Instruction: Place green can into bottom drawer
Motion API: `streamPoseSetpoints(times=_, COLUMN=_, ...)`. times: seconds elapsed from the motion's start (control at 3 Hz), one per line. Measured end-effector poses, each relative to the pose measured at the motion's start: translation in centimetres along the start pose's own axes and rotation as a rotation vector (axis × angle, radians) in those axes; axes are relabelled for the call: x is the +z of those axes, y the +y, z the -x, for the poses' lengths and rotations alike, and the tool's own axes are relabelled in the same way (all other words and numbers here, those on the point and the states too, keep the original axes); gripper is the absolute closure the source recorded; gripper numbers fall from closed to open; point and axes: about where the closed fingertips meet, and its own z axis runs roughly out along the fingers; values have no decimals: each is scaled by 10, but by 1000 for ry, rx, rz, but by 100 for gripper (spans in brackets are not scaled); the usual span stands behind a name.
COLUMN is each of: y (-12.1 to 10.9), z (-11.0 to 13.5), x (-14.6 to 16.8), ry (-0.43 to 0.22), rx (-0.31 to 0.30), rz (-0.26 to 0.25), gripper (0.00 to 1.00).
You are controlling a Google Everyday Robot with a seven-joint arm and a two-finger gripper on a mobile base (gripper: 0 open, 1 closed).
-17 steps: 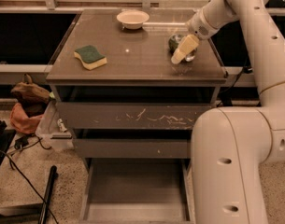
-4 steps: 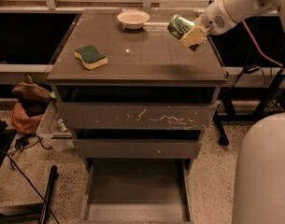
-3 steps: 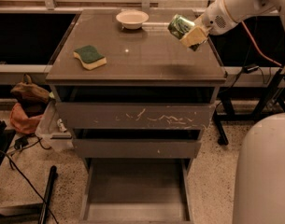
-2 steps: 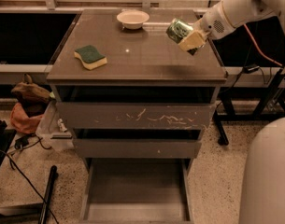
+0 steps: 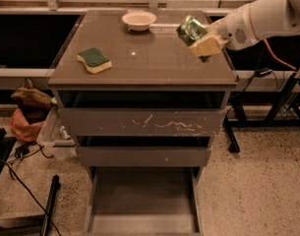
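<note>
Green can (image 5: 191, 28) hung clamped in the gripper (image 5: 202, 42) above the cabinet top's (image 5: 144, 65) right side; it needed carrying forward past the front edge, then lowering into the open bottom drawer (image 5: 142, 203).

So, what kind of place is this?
Probably a robot test lab, not a home: loose black cables on the speckled floor, and a two-finger gripper holding a small green metal can above the grey-brown drawer cabinet.
</note>
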Motion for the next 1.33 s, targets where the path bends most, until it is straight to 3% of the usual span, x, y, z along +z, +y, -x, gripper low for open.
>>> streamPoseSetpoints(times=0.33, y=45, z=-40, x=34, ry=26, rx=63, rz=91, gripper=100)
streamPoseSetpoints(times=0.67, y=63, z=-61, x=51, ry=62, rx=84, rz=137, gripper=100)
streamPoseSetpoints(times=1.33, y=76, z=-69, x=63, ry=48, rx=101, rz=155, gripper=100)
